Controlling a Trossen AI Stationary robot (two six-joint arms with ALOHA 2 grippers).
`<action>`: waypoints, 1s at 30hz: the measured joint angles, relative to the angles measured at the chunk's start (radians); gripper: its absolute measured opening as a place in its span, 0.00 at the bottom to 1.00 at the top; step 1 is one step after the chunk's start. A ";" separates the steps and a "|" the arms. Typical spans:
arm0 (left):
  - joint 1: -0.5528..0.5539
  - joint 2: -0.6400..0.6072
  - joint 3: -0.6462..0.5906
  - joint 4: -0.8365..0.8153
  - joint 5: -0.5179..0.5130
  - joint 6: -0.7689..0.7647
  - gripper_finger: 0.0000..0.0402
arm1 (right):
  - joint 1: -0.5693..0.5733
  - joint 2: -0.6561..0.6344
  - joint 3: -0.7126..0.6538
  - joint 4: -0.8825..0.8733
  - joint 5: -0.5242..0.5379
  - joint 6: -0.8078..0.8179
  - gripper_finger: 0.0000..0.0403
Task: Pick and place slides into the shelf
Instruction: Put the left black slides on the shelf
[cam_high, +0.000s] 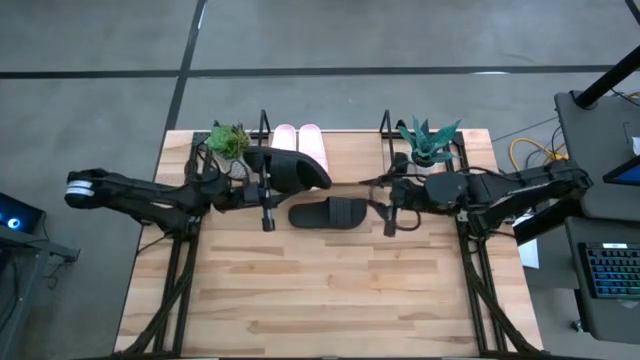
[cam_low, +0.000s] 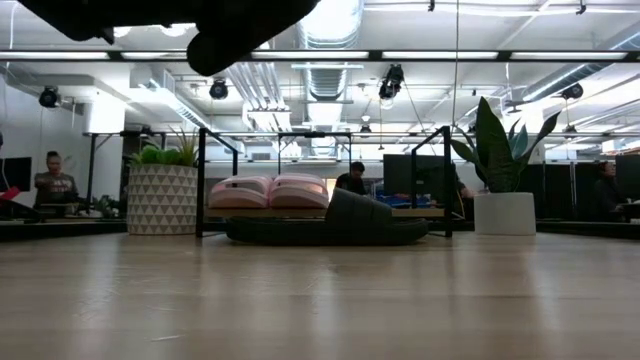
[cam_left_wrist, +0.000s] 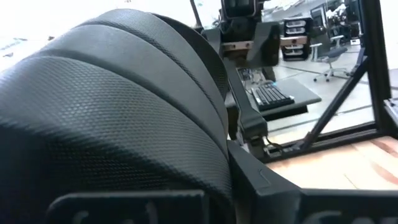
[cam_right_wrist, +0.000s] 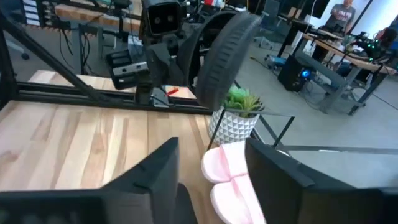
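My left gripper (cam_high: 266, 190) is shut on a black slide (cam_high: 292, 168), which fills the left wrist view (cam_left_wrist: 112, 106) and hangs above the table in front of the shelf (cam_high: 386, 125). A second black slide (cam_high: 330, 213) lies flat on its sole on the table (cam_low: 330, 225). Two pale pink slides (cam_high: 300, 143) lie side by side in the shelf (cam_right_wrist: 230, 180). Right of the lying slide, my right gripper (cam_high: 386, 208) is open with nothing between its fingers (cam_right_wrist: 211, 180). My left gripper holds the black slide near its middle, coming in about level from the table's left. The slide itself hides the fingers in the left wrist view, so the kind of hold cannot be told. The slide is lifted clear and turned up on edge (cam_right_wrist: 224, 56).
A potted plant (cam_high: 228, 138) stands at the shelf's left end and another (cam_high: 430, 140) at its right end. Bare wooden table (cam_high: 320, 290) lies on the near side. People sit at desks in the room behind (cam_low: 55, 180).
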 joint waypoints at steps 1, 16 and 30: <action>0.000 0.016 0.005 0.018 0.000 0.004 0.00 | -0.003 0.019 0.016 0.000 0.000 -0.001 0.46; 0.000 0.147 0.130 0.031 0.007 0.084 0.00 | -0.114 0.255 0.284 -0.059 0.000 -0.042 0.65; 0.000 0.158 0.147 0.023 0.004 0.090 0.00 | -0.133 0.281 0.348 -0.175 0.002 -0.023 0.23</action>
